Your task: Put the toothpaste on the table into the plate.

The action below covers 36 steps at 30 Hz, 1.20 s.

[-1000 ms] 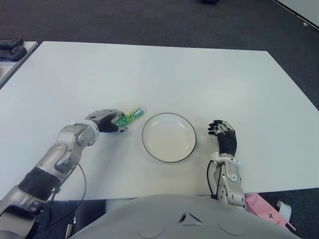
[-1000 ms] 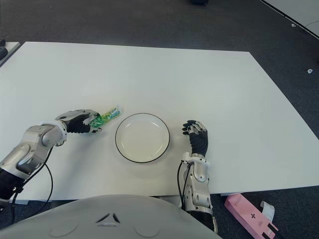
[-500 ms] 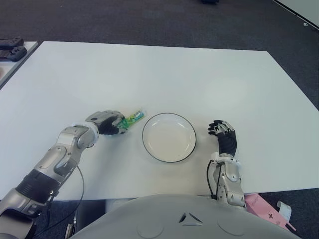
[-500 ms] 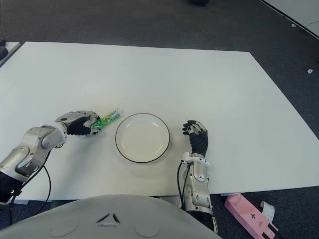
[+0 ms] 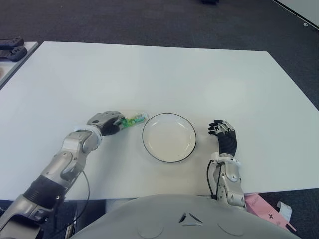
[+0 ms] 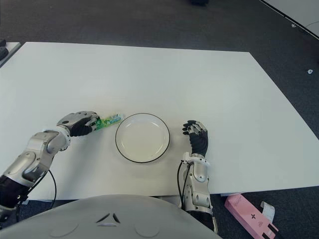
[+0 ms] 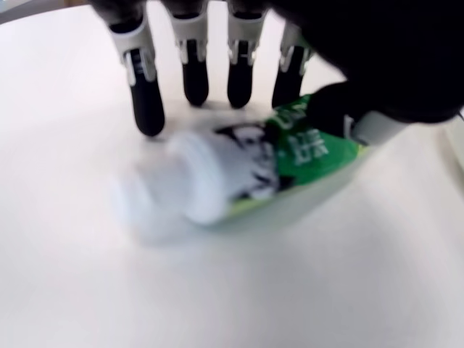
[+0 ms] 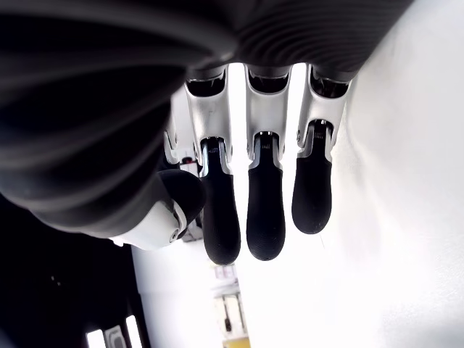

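Note:
The toothpaste (image 5: pixel 134 119) is a green tube with a white cap (image 7: pixel 210 185). It lies low over the white table (image 5: pixel 164 74), just left of the plate. My left hand (image 5: pixel 113 123) is curled around the tube's near end, and its thumb (image 7: pixel 330 116) presses on the green part. The cap end points away from the plate (image 5: pixel 169 114), a white dish with a dark rim that holds nothing. My right hand (image 5: pixel 224 135) shows to the right of the plate, fingers relaxed and holding nothing.
A pink box (image 5: pixel 266 209) shows below the table's front right corner. Dark objects (image 5: pixel 11 48) sit on another surface at the far left. The table's front edge runs close to both forearms.
My left hand has come down a little with the tube, which now lies flatter, its far end nearer the plate's rim. The right hand has not moved.

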### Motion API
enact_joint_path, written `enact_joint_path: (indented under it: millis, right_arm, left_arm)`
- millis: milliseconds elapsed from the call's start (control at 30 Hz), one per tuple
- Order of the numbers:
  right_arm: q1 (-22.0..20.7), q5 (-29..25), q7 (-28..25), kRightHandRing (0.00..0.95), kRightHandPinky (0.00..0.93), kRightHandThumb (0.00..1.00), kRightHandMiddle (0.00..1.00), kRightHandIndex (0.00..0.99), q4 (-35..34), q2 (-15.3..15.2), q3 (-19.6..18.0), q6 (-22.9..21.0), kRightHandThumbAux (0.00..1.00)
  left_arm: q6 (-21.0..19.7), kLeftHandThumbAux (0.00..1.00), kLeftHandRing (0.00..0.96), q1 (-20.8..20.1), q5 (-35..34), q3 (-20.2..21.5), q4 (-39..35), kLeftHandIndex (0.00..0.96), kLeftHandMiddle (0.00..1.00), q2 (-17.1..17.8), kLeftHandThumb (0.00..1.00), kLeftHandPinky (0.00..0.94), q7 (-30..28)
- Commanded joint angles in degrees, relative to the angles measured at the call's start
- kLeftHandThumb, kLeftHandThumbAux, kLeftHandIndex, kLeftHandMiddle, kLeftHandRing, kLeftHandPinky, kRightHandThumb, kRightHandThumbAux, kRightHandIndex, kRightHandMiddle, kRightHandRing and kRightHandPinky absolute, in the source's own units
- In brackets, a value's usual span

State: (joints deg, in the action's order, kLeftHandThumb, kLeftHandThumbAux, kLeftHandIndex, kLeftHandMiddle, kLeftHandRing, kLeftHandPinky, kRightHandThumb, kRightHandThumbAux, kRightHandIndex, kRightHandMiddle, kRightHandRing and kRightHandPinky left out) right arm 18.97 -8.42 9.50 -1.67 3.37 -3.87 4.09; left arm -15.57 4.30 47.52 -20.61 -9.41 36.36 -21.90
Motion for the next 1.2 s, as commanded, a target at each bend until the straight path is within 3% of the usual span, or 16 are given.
enact_joint_path:
  millis: [33,133,233,400,800,1200]
  right_arm:
    - [2.1,-0.5,0.5,0.526,0.523,0.708,0.535,0.429,2.4,2.5,-0.4,-2.2,0.725]
    - [2.2,-0.6,0.5,0.527,0.525,0.708,0.535,0.429,2.2,2.5,-0.4,-2.4,0.725]
    - [2.3,-0.6,0.5,0.528,0.524,0.708,0.535,0.429,2.0,2.4,-0.4,-2.4,0.725]
    - [2.4,-0.8,0.3,0.527,0.523,0.708,0.535,0.429,1.8,2.3,-0.6,-2.3,0.725]
    - [2.4,-1.4,0.1,0.529,0.518,0.708,0.535,0.429,1.8,2.3,-1.2,-2.2,0.725]
    - [2.1,-1.0,-0.3,0.521,0.515,0.708,0.530,0.429,2.2,2.1,-1.2,-1.9,0.725]
  left_arm:
    - [-4.8,0.381,0.430,2.7,1.9,-1.0,1.1,0.340,0.437,-4.1,0.773,0.382,0.8]
    - [-6.9,0.406,0.486,3.1,4.6,-1.9,2.7,0.359,0.484,-6.6,0.792,0.447,4.5]
    - [-7.6,0.581,0.631,3.0,7.5,-3.4,6.8,0.381,0.516,-9.0,0.829,0.629,10.3]
    - [-5.0,0.652,0.721,0.8,9.6,-4.9,19.9,0.396,0.533,-11.7,0.846,0.766,22.9]
    - [-2.3,0.669,0.798,0.3,12.8,-7.0,24.6,0.398,0.535,-10.3,0.851,0.790,33.2]
    - [-1.3,0.669,0.817,-0.1,12.5,-6.9,26.1,0.399,0.535,-10.3,0.853,0.781,34.9]
